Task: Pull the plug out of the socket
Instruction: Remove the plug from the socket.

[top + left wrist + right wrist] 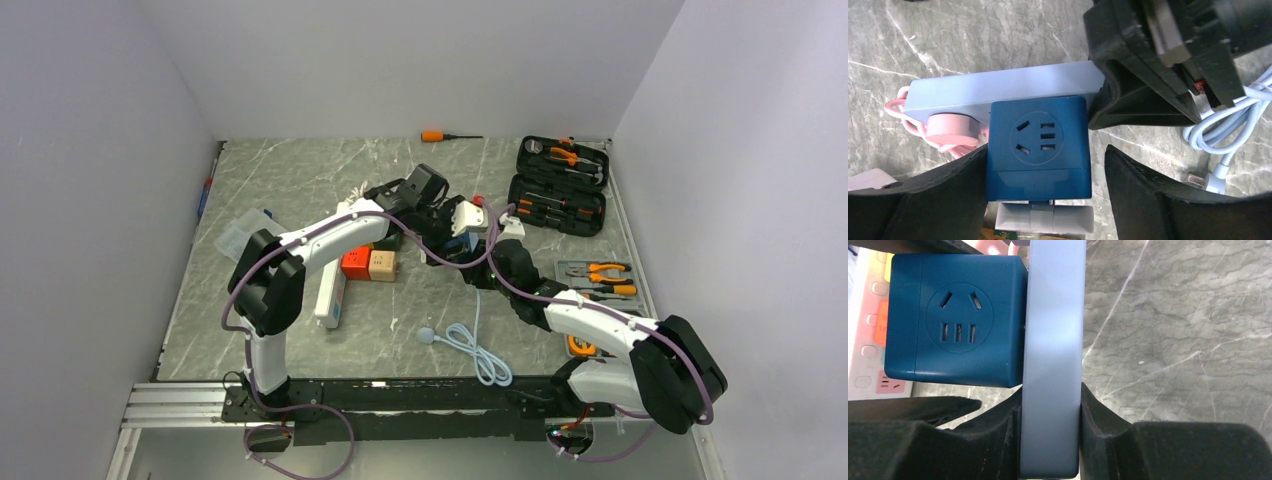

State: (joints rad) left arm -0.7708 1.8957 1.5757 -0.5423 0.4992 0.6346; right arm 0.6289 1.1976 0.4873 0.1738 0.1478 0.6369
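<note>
A dark blue cube plug (1038, 145) sits plugged into the side of a light blue socket strip (998, 90). My left gripper (1045, 160) is open around the cube: the left finger touches its side, and the right finger (1138, 190) stands apart with a gap. My right gripper (1050, 400) is shut on the end of the socket strip (1052, 340), with the cube (955, 320) on the strip's left. In the top view both grippers (440, 215) (490, 245) meet at the strip (468, 216) mid-table.
A pink round plug (948, 127) with pink cord is in the strip. A white coiled cable (470, 345) lies near the front. A white power strip (333, 290), red and tan boxes (365, 263), a tool case (560, 185), pliers (600, 275) and a screwdriver (440, 135) surround.
</note>
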